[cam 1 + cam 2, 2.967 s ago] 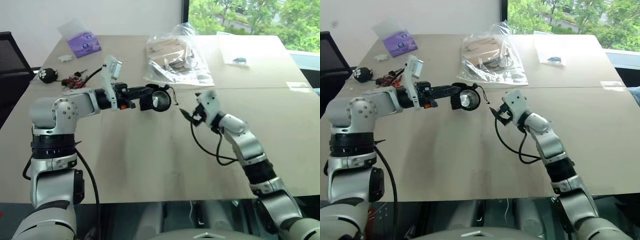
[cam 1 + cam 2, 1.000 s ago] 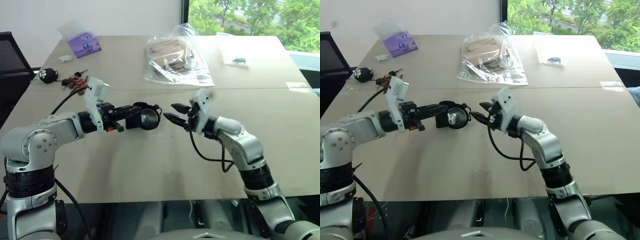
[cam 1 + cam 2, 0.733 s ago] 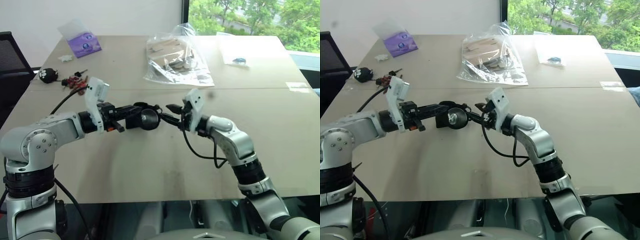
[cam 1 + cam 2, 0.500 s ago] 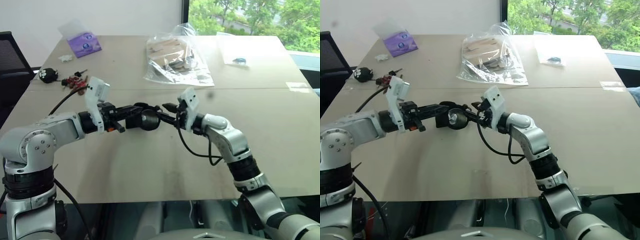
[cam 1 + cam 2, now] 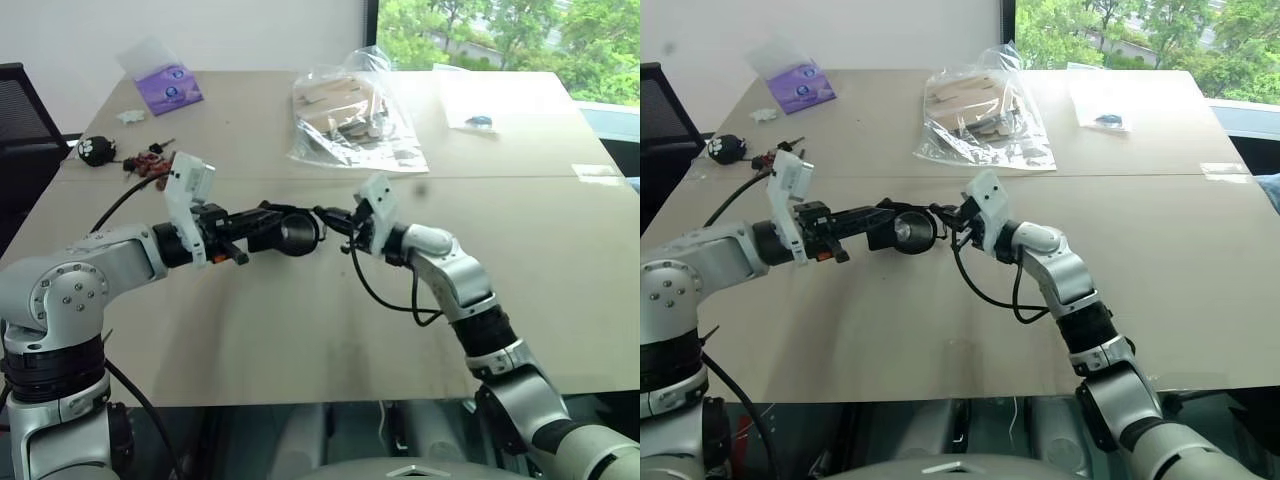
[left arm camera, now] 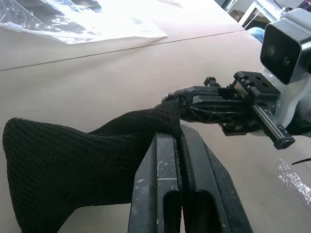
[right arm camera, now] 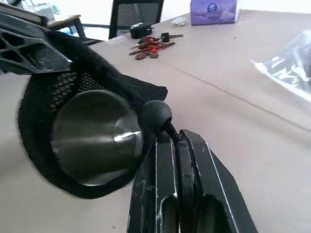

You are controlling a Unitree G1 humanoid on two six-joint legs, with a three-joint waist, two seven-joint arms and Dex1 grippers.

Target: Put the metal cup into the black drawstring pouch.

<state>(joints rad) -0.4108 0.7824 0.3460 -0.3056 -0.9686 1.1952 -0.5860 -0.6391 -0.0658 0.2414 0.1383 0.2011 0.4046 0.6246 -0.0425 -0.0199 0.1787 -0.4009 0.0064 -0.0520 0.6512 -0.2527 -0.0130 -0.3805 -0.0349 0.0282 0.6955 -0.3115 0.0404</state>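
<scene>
Head views: we see the left gripper [image 5: 262,218] clamped on the black drawstring pouch [image 5: 290,228], held up above the table [image 5: 300,330], mouth facing the right gripper [image 5: 943,216]. The metal cup [image 5: 910,231] sits inside the pouch, shiny inside visible through the mouth. Right gripper is closed at the pouch's mouth edge, on the cord side. Plastic bag [image 5: 350,115], tissue pack [image 5: 168,88] and keys [image 5: 150,160] lie well apart, out of the way.

Left wrist view: own jaws pinched flat on the mesh fabric [image 6: 73,160]; the right gripper meets the same edge from the opposite side.

Right wrist view: cup seated in the pouch, base deep in the mesh. Own jaws shut on the cord just behind the round cord stopper [image 7: 155,114].

We judge the step is a handover from the left gripper to the right. To do it well: keep the right grip firm on the cord, then open the left gripper, keep the mouth tilted up so the cup can't slide out.
</scene>
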